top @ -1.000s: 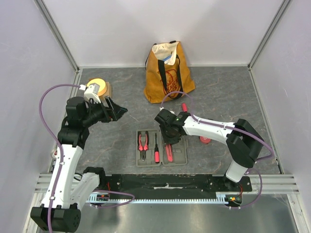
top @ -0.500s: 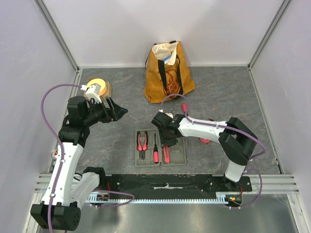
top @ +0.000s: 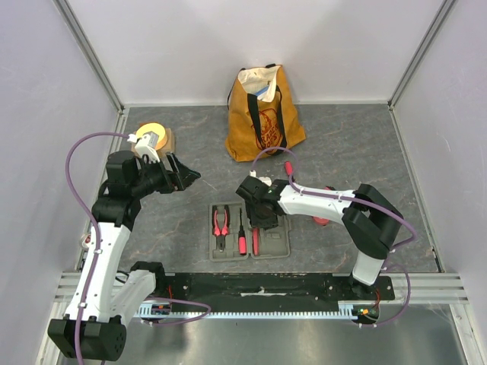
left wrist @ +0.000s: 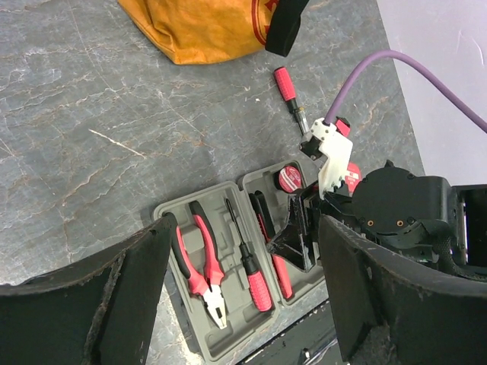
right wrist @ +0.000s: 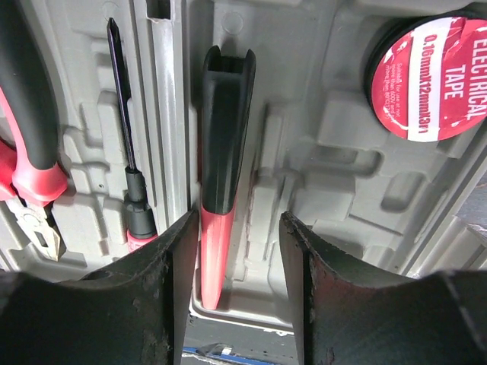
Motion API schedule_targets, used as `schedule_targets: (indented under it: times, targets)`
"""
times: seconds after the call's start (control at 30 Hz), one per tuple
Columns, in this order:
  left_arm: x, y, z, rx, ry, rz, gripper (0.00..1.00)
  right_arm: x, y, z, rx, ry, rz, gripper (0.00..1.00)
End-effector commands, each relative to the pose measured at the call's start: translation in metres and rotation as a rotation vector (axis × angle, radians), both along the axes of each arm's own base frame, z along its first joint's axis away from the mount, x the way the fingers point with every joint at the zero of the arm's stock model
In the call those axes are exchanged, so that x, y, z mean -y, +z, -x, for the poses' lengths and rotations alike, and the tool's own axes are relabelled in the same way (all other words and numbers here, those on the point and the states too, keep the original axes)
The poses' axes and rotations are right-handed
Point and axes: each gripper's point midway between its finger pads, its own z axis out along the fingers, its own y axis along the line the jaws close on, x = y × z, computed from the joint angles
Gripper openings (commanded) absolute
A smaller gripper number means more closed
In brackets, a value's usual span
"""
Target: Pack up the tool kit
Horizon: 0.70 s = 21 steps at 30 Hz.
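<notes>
The tool kit's grey case [top: 278, 242] lies open near the table's front edge. Its left half holds red-and-black pliers [top: 221, 225] and a screwdriver [top: 243, 236]. In the right half lie a red-and-black knife [right wrist: 224, 152] and a roll of electrical tape [right wrist: 430, 76]. My right gripper [right wrist: 240, 220] hangs low over that half, open, with the knife lying in its slot close to the left finger. A second screwdriver [top: 288, 169] lies loose behind the case. My left gripper [top: 186, 176] hovers open and empty to the case's left.
A mustard tote bag [top: 262, 114] stands at the back centre. A round yellow-topped block [top: 152, 137] sits at the back left, just behind the left arm. A small red object [top: 321, 220] shows under the right arm's forearm.
My right gripper moved slightly left over the case and its jaws opened, leaving the knife lying in the right half. The left arm stayed put.
</notes>
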Motion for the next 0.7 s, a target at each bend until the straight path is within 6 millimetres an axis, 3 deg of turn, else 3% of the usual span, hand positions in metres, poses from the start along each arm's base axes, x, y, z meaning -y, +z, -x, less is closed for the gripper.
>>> schedule_targets:
  times: [0.0,0.2,0.43,0.67]
  targets:
    - [0.008,0.005,0.002,-0.004,-0.028,0.044,0.83,-0.013,0.023,-0.017,0.093,-0.015,-0.053,0.54]
    - [0.012,0.003,0.002,-0.018,-0.042,0.076,0.83,-0.011,0.041,-0.022,0.151,0.014,-0.08,0.37]
    - [0.014,-0.004,0.001,-0.033,-0.051,0.085,0.82,-0.007,0.027,-0.019,0.137,0.051,-0.05,0.23]
    - [0.019,-0.013,0.004,-0.065,-0.071,0.116,0.81,-0.008,0.012,-0.012,0.094,0.071,-0.036,0.16]
